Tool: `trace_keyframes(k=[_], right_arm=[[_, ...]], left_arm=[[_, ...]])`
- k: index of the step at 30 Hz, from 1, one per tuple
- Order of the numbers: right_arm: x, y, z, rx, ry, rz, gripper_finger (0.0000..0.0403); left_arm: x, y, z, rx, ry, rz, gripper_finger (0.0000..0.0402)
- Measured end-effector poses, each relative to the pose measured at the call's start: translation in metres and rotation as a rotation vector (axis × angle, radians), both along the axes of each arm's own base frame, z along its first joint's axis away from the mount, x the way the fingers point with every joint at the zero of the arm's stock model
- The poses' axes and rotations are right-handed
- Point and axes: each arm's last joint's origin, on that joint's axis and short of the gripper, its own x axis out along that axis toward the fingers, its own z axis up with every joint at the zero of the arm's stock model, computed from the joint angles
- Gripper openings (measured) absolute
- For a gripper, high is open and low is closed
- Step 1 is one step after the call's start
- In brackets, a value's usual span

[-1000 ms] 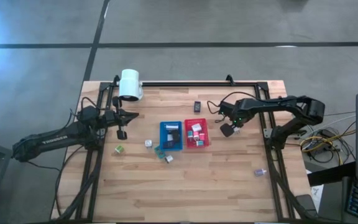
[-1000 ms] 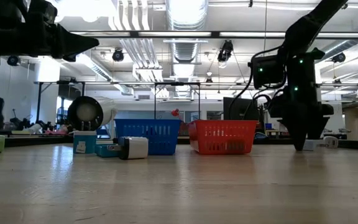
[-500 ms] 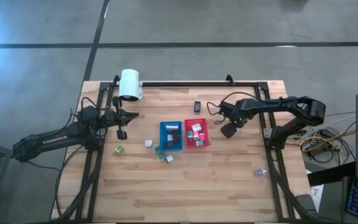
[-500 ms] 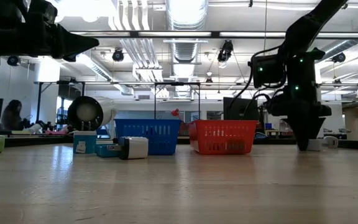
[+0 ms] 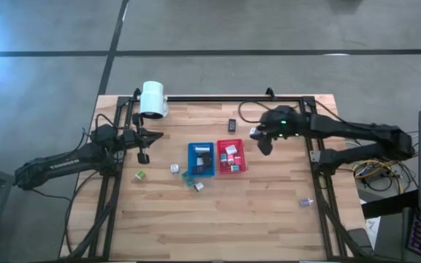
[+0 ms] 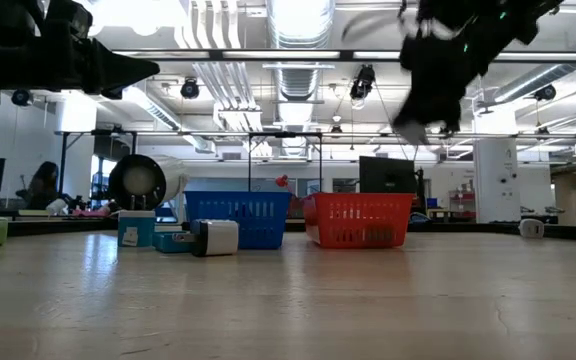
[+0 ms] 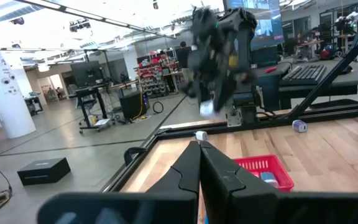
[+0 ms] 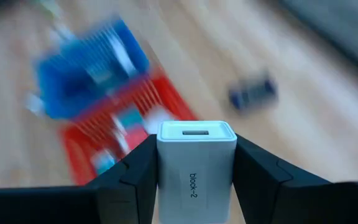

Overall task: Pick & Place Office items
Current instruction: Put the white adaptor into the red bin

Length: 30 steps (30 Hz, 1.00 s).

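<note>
My right gripper [image 8: 196,149] is shut on a white block [image 8: 196,163] marked "block-2", high above the table just right of the red basket [image 5: 231,156]. The low view shows the block [image 6: 408,130] in the raised right gripper [image 6: 423,100]. A blue basket [image 5: 201,158] stands beside the red one; both hold small items. A green cube [image 5: 141,175], a white cube [image 5: 175,169] and a teal piece [image 5: 187,177] lie loose on the wood. My left gripper [image 5: 156,134] waits shut at the left, pointing level. My right gripper pinches the white block's two opposite side faces [image 8: 164,171] between its two fingers [image 8: 135,174]. The block's end with the slot [image 8: 196,132] sticks out past the fingertips. The fingers slant down toward the table's left. The block is lifted clear of the table.
A white lamp head [image 5: 153,98] lies at the far left. A black item [image 5: 232,125] rests behind the red basket, a small white one [image 5: 198,186] in front of the blue basket, and another [image 5: 305,202] at the near right. The near half of the table is bare wood.
My right gripper has taken hold of the white block that lay on the table right of the red basket. It has risen with it and gone a little toward the far left. It has tipped from pointing down to a slant. The block is lifted clear.
</note>
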Motion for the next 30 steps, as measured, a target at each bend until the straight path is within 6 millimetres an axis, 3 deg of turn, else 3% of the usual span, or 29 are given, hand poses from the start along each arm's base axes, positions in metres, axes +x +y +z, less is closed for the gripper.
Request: trace_keyframes(k=[4,8,12,21,25,30], right_arm=[[-0.014,0.016,0.026,-0.135,-0.211,0.103,0.0154],[-0.036,0.027,0.038,-0.234,-0.410,0.144,0.0154],[-0.058,0.032,0.025,-0.318,-0.551,0.150,0.0154],[-0.093,0.041,-0.032,-0.456,-0.842,0.132,0.0154],[-0.101,0.043,-0.044,-0.447,-0.819,0.135,0.0154],[-0.112,0.046,-0.041,-0.482,-0.853,0.147,0.0154]], left_arm=[[0.000,0.000,0.000,0.000,0.000,0.000,0.0012],[0.000,0.000,-0.001,-0.004,0.005,0.000,0.0012],[0.000,0.000,-0.001,-0.008,0.005,-0.001,0.0012],[0.001,0.000,-0.002,-0.020,0.018,-0.001,0.0012],[0.001,0.000,-0.004,-0.022,0.037,0.001,0.0012],[0.001,0.000,-0.004,-0.023,0.036,0.001,0.0012]])
